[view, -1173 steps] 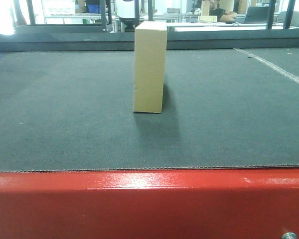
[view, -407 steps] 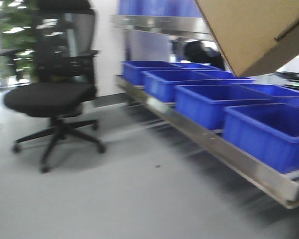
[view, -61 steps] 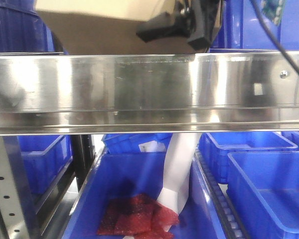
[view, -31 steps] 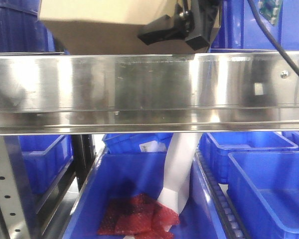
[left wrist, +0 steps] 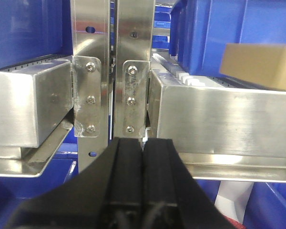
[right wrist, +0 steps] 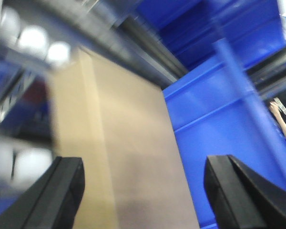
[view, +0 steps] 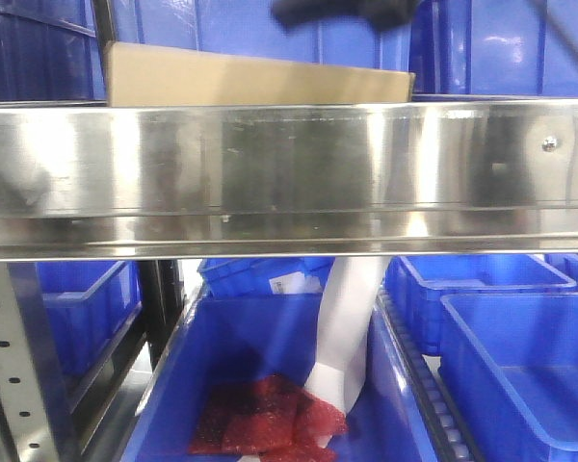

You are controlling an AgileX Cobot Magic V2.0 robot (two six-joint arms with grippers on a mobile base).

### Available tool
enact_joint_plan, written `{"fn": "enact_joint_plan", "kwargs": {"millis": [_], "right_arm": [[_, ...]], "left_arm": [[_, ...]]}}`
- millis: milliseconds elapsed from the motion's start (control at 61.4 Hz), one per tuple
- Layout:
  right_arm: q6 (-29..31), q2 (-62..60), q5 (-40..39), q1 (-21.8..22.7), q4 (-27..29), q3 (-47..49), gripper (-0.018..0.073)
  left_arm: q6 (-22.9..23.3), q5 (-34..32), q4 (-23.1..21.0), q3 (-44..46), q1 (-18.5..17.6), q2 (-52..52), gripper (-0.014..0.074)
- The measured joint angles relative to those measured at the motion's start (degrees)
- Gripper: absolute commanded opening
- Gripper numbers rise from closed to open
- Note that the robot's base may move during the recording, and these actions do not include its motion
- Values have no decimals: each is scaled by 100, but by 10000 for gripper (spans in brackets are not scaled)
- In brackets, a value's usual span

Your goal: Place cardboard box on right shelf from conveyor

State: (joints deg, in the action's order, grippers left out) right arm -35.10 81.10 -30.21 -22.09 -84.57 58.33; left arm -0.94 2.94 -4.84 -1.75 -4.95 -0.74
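Front view shows the cardboard box (view: 255, 83) lying flat on the right shelf (view: 289, 173) just behind its rail, the right pincer (right wrist: 143, 179) released above it, the left pincer (left wrist: 143, 162) clenched empty, so a careless withdrawal could drag the box off.

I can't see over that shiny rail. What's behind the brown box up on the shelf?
Behind the cardboard box stand blue bins. The steel rail hides the box's bottom and the shelf surface beneath it.
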Motion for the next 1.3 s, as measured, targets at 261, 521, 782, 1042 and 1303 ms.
{"fn": "enact_joint_plan", "kwargs": {"millis": [261, 521, 782, 1042, 1303], "right_arm": [[-1443, -501, 148, 0, 1009, 0, 568], [-3446, -992, 969, 0, 1799, 0, 112], [-3984, -1097, 1008, 0, 1846, 0, 35], [-4016, -1097, 1008, 0, 1846, 0, 35], [-4016, -1097, 1008, 0, 1846, 0, 35]], "left_arm": [[0, 0, 0, 0, 0, 0, -119], [0, 0, 0, 0, 0, 0, -119], [0, 0, 0, 0, 0, 0, -119], [0, 0, 0, 0, 0, 0, -119], [0, 0, 0, 0, 0, 0, -119]]}}
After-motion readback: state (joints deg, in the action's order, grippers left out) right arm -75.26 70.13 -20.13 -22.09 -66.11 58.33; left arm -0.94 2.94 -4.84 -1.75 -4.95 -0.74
